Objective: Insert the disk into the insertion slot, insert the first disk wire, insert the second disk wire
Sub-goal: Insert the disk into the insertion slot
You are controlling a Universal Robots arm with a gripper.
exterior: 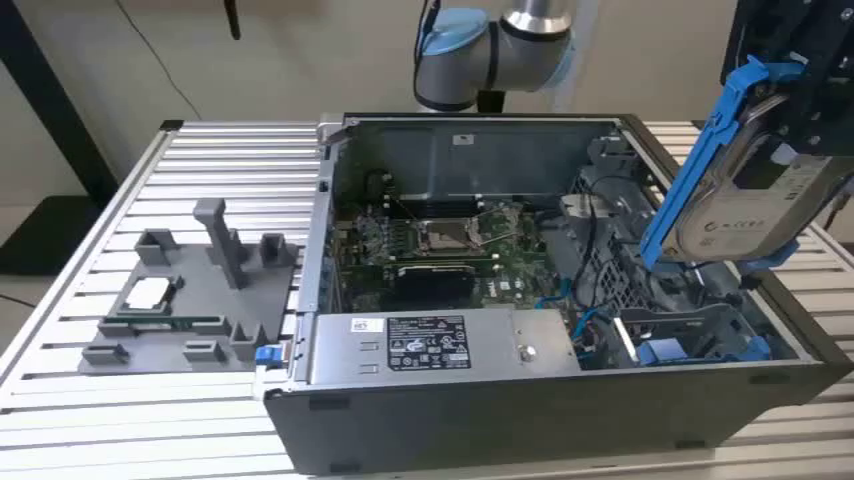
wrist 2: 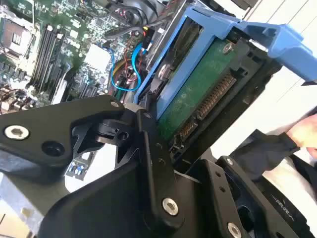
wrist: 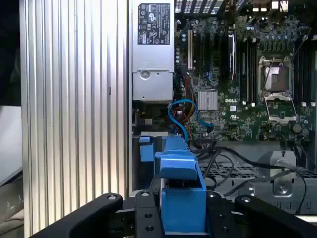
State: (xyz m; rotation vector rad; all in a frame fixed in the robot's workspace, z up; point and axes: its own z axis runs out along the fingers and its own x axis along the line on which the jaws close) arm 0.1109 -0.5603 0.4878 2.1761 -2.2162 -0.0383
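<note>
Hanging tilted above the open computer case (exterior: 534, 425), the disk (exterior: 727, 195) sat clamped in the gripper (wrist: 181, 218), clear of the insertion slot (exterior: 694, 335) below. The exterior view showed its white label (exterior: 750, 215), the second wrist view its green board (wrist 2: 198, 89).

A plain cream wall (exterior: 307, 50), evenly lit, fills the upper part of the exterior view, and a black post (exterior: 54, 100) slants down through the upper left corner. Below it a counter (exterior: 227, 170) of ribbed aluminium slats spans the frame. At the left edge a dark flat base (exterior: 40, 235) lies on the pale floor (exterior: 14, 300).
</note>
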